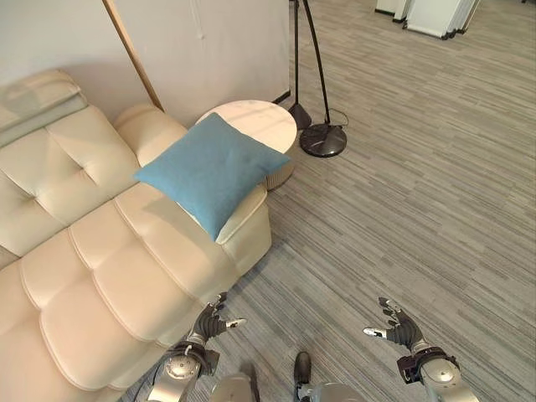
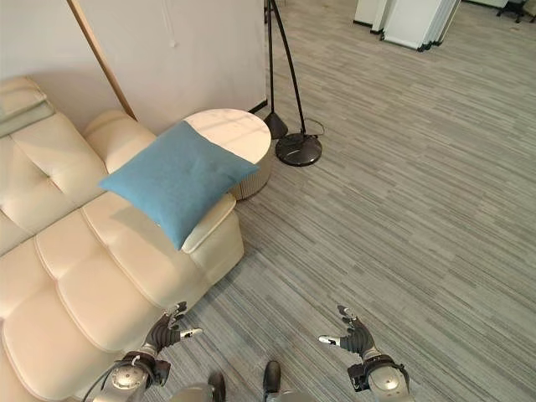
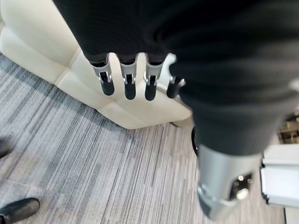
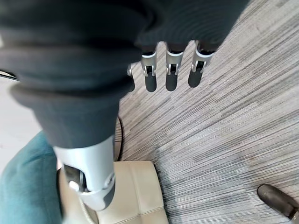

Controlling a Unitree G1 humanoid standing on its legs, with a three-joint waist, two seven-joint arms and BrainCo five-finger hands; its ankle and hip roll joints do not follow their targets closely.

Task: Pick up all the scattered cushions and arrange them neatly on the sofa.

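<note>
The blue cushion (image 1: 211,172) lies tilted on the sofa (image 1: 109,268) arm, 1 corner overhanging the round side tabletop (image 1: 255,121). Both robot hands hang low with fingers relaxed and hold nothing: left robot hand (image 1: 209,322) beside the sofa front, right robot hand (image 1: 395,325) over the floor (image 1: 419,184). A careless nudge could tip the cushion off, probably toward the floor lamp (image 1: 323,138).
</note>
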